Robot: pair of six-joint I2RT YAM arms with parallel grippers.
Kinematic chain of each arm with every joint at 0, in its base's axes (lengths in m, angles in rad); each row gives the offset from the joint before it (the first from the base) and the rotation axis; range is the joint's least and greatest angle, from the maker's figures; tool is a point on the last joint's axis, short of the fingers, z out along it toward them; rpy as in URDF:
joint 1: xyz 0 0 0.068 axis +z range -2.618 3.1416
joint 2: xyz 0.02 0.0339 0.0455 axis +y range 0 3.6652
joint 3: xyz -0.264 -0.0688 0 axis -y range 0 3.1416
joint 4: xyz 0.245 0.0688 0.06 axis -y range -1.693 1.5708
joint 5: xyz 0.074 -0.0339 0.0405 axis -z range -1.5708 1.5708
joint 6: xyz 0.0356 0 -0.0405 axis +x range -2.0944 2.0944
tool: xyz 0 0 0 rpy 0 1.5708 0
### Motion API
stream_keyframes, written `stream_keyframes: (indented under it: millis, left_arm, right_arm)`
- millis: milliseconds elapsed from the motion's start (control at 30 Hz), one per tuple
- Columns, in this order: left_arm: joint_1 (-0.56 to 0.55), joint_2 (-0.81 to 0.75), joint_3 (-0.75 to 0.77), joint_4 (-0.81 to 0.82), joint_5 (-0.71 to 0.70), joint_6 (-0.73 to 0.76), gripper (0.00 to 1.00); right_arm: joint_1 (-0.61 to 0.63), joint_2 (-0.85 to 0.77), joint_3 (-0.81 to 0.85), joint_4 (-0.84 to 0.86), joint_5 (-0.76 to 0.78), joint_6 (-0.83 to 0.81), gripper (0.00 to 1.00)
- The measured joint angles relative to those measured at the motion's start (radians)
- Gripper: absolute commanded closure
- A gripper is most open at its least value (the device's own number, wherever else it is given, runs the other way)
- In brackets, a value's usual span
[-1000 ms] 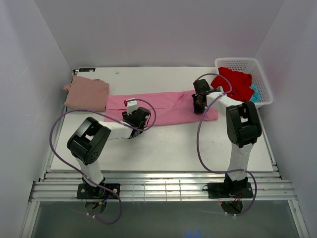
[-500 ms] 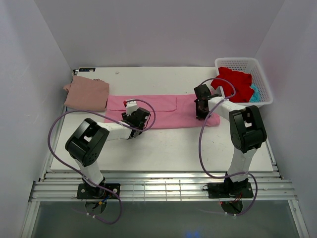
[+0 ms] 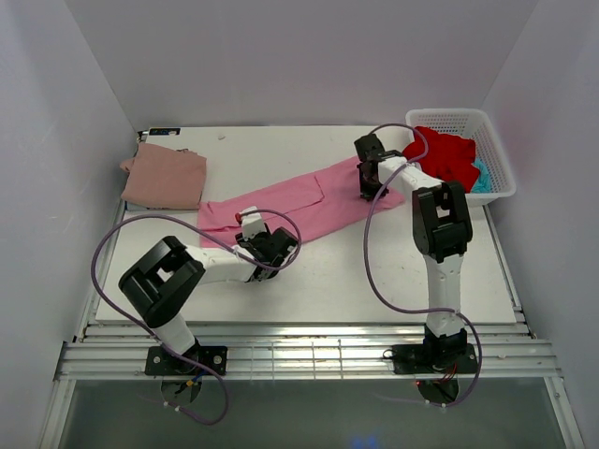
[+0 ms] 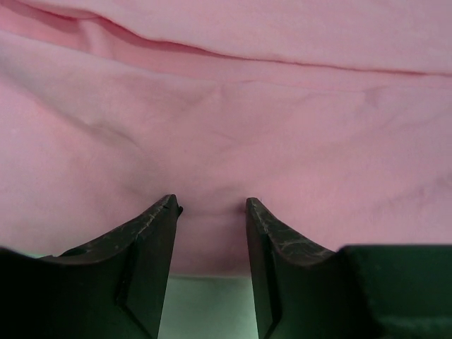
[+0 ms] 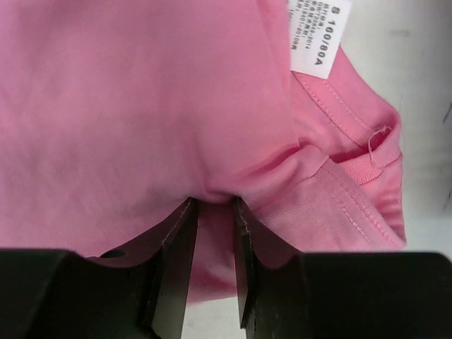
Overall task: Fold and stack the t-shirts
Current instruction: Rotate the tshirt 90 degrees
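This is a robotics lab cell: a white table (image 3: 328, 281) boxed in by plain white walls (image 3: 299, 56), with two robot arms (image 3: 440, 224) bolted to an aluminium rail frame (image 3: 309, 360) at its near edge and purple cables (image 3: 93, 271) looping.

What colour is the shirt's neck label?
White label, dark print; best in right wrist view.

Teal t-shirt (image 3: 480, 176) mostly buried under red t-shirt (image 3: 445, 157); pink t-shirt (image 5: 141, 106) neck label (image 5: 314, 39) top cropped, fine print unreadable
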Motion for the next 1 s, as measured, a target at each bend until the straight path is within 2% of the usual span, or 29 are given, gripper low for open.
stream_keyframes:
  millis: [300, 500, 633, 833, 933, 1000]
  left_arm:
    - [-0.267, 0.016, 0.042, -0.218, -0.094, -0.335, 0.47]
    - [-0.443, 0.087, 0.152, -0.375, -0.105, -0.497, 0.46]
    - [-0.499, 0.133, 0.228, -0.432, -0.090, -0.527, 0.46]
    - [-0.512, 0.186, 0.332, -0.467, -0.049, -0.512, 0.45]
    - [-0.517, 0.209, 0.384, -0.466, -0.048, -0.474, 0.41]
    - [-0.520, 0.209, 0.423, -0.472, -0.084, -0.422, 0.33]
  right_arm:
    - [-0.003, 0.165, 0.266, -0.013, -0.040, -0.003, 0.67]
    - [-0.013, 0.213, 0.329, 0.044, -0.155, -0.004, 0.66]
    - [-0.023, 0.227, 0.335, 0.108, -0.285, -0.005, 0.66]
    - [-0.049, 0.280, 0.374, 0.222, -0.518, -0.005, 0.65]
    - [-0.061, 0.286, 0.374, 0.261, -0.600, -0.003, 0.66]
    - [-0.066, 0.254, 0.325, 0.310, -0.610, -0.011, 0.64]
